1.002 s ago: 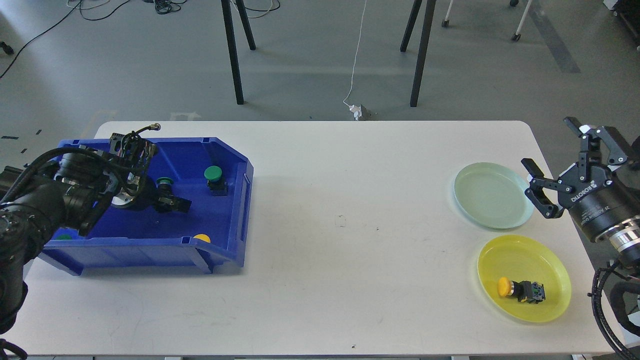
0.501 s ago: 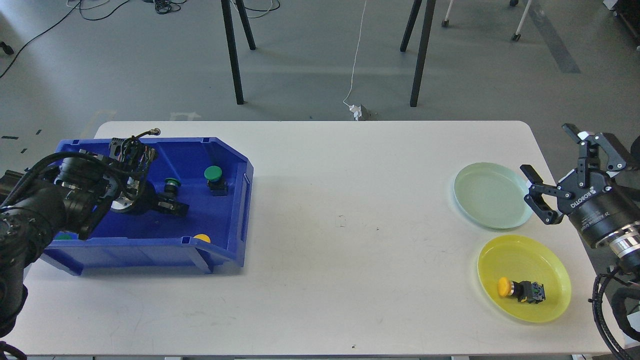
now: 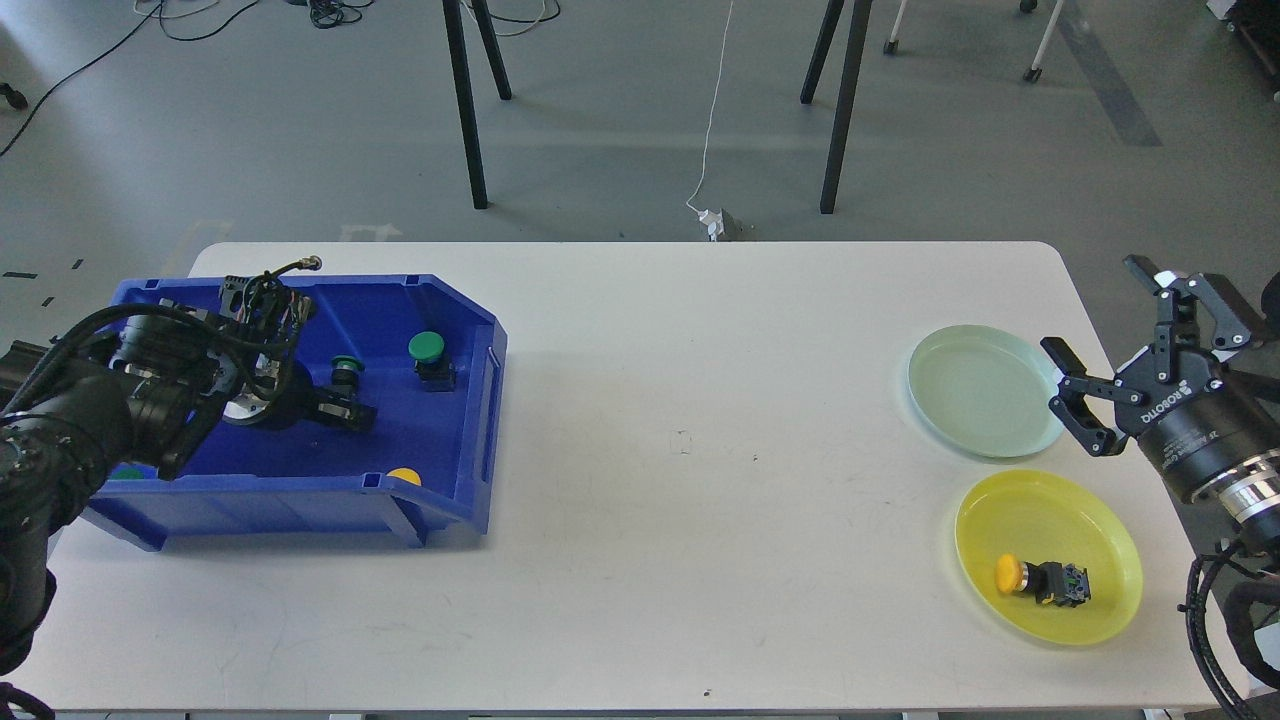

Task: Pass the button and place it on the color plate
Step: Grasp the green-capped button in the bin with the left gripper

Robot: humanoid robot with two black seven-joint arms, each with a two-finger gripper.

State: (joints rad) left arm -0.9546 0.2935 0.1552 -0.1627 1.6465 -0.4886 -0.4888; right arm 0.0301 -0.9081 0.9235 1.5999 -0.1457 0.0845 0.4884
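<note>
My left gripper (image 3: pixel 343 395) reaches into the blue bin (image 3: pixel 300 505) at the table's left. One dark finger (image 3: pixel 345 413) lies just in front of a tilted green button (image 3: pixel 346 366); the other finger is hidden, so I cannot tell whether it grips. A second green button (image 3: pixel 427 348) stands to its right in the bin. A yellow button (image 3: pixel 404 476) peeks over the bin's front wall. My right gripper (image 3: pixel 1088 305) is open and empty, beside the right rim of the pale green plate (image 3: pixel 975 395). The yellow plate (image 3: pixel 1060 520) holds a yellow button (image 3: pixel 1038 579).
Another green cap (image 3: pixel 127 474) shows at the bin's front left corner. The white table (image 3: pixel 680 500) spans the view between bin and plates. Chair and table legs (image 3: pixel 465 100) stand on the floor beyond the far edge.
The left gripper shifted slightly in the bin and the green button beside it moved a little right and tilted. The right gripper drifted slightly down and right.
</note>
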